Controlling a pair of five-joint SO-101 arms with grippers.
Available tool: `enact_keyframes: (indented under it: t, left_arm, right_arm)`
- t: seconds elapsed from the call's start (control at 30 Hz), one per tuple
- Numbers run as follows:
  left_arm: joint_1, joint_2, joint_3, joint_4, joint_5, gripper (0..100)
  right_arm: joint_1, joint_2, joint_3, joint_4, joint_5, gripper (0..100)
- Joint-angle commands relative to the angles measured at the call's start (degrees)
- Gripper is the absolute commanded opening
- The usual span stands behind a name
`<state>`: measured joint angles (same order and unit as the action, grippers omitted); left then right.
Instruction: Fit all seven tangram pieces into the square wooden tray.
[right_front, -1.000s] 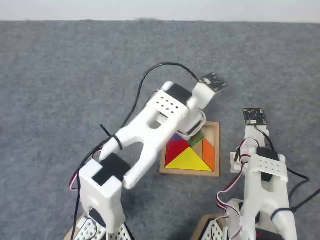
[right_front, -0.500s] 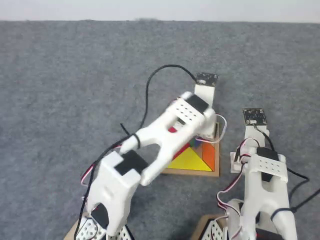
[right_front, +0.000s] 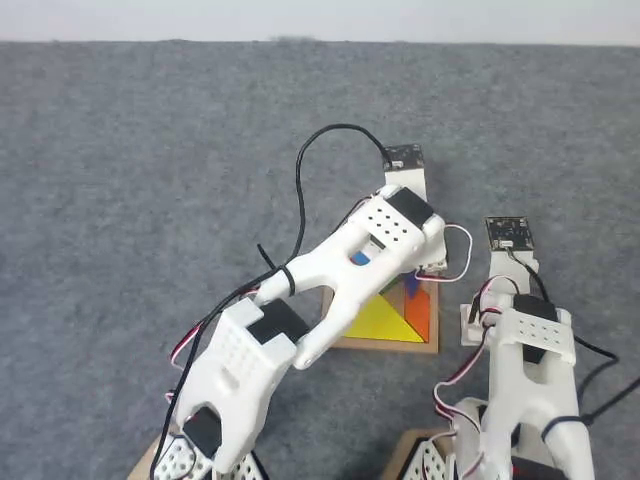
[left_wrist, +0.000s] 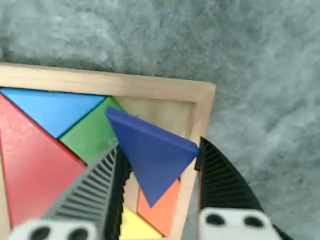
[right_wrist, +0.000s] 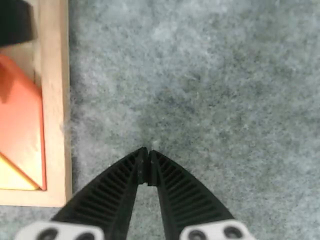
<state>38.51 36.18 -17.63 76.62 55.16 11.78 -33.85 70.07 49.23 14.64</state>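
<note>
In the left gripper, a triangle piece hangs over the tray's two-o'clock corner, other pieces lying inside toward seven o'clock, the right gripper just outside at three o'clock

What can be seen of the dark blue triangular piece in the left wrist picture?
The dark blue triangular piece looks like flat painted wood with a matte face. It is tilted, clamped at its sides by the left gripper. It hangs over the bare corner of the square wooden tray, not yet seated.
</note>
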Motion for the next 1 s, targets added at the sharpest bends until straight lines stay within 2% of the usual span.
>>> enact_keyframes:
  t: [0.0, 0.23, 0.53, 0.67, 0.73, 0.8, 0.93, 0.97]
  left_arm:
    - [0.18, -0.44, -4.26, -0.18, 2.81, 15]
    - [0.09, -0.53, -5.14, 0.00, 3.08, 27]
    - [-4.22, -0.97, -5.67, 0.26, 2.73, 28]
    - [-9.49, -0.97, -11.56, 6.15, 0.44, 28]
    - [-11.60, -0.88, -15.96, 10.37, -3.34, 28]
    - [-12.84, -0.35, -19.65, 13.54, -10.64, 28]
    - [-15.30, -1.05, -21.05, 19.08, -38.51, 26]
    - [-15.91, -1.32, -21.14, 20.13, -42.81, 23]
  right_arm:
    - [0.22, -0.31, -0.35, -1.19, -0.44, 0.9]
    - [0.22, -0.22, -0.35, -1.19, -0.44, 0.9]
    - [0.22, -0.22, -0.35, -1.19, -0.44, 0.8]
    - [0.22, -0.13, -0.35, -1.19, -0.44, 0.8]
    - [0.31, -0.31, -0.35, -1.19, -0.44, 0.8]
    - [0.84, -0.48, -0.35, -1.27, -0.62, 0.8]
    - [7.16, -0.57, -0.70, -3.74, -0.79, 0.8]
    - [8.31, -0.57, -0.53, -4.88, -0.53, 0.8]
